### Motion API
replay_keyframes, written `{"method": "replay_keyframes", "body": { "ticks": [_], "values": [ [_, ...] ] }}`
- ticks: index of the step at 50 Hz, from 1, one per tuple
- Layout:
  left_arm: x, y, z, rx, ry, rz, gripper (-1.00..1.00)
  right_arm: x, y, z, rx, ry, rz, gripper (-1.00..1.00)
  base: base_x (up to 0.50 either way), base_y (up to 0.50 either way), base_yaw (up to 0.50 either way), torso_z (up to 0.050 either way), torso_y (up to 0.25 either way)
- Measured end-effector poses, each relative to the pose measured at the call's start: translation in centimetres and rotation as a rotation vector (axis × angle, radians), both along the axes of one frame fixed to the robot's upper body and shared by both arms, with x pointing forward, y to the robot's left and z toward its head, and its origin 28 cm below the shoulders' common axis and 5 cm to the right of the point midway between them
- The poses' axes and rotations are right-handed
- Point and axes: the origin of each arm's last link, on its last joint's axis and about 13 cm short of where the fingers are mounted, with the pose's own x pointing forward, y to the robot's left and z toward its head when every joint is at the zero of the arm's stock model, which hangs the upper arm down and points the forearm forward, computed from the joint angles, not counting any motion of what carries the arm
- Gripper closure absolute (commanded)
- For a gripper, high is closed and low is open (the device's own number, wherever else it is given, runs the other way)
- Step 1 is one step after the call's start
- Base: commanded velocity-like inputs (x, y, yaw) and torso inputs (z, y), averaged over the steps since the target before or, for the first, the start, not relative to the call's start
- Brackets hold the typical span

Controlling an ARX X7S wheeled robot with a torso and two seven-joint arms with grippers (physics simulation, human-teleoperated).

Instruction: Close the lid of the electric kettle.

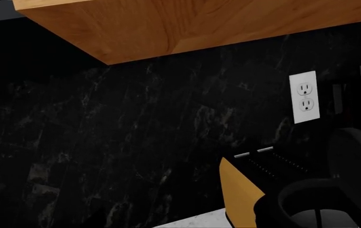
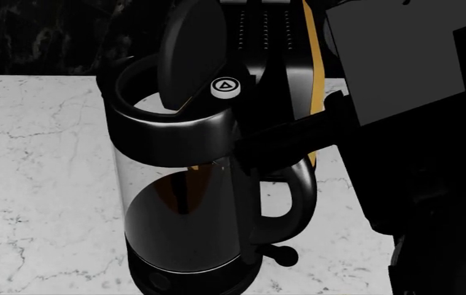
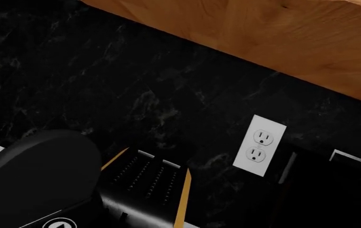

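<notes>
The electric kettle stands on the marble counter, a clear glass cylinder with a dark top band and a curved black handle. Its lid is raised almost upright above the open rim, hinged by the white triangle-marked button. The lid also shows in the right wrist view and in the left wrist view, above the rim. A dark part of my right arm reaches to the top band near the hinge; its fingers show there. My left gripper is out of view.
A black-and-gold boxy appliance stands right behind the kettle, against the black marble backsplash. A white wall outlet and a wooden cabinet are above it. My bulky right arm fills the right side.
</notes>
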Motion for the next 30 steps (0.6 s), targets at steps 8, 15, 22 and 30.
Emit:
{"method": "replay_keyframes", "body": {
  "ticks": [8,15,22,30],
  "values": [
    [0.0,0.1,-0.2,-0.002,0.001,0.003,-1.00,1.9,-0.3,-0.1,0.019,0.059,0.000,-1.00,0.00,0.00,0.00,0.000,0.000],
    [0.1,0.1,-0.3,-0.003,0.005,0.006,-1.00,3.5,-0.4,0.2,0.029,0.093,0.002,-1.00,0.00,0.00,0.00,0.000,0.000],
    [0.2,0.2,-0.5,-0.004,0.009,0.008,-1.00,4.8,-0.4,0.5,0.034,0.120,0.005,-1.00,0.00,0.00,0.00,0.000,0.000],
    [0.3,0.3,-0.6,-0.006,0.013,0.013,-1.00,5.9,-0.3,0.7,0.037,0.140,0.013,-1.00,0.00,0.00,0.00,0.000,0.000]
  ]
}}
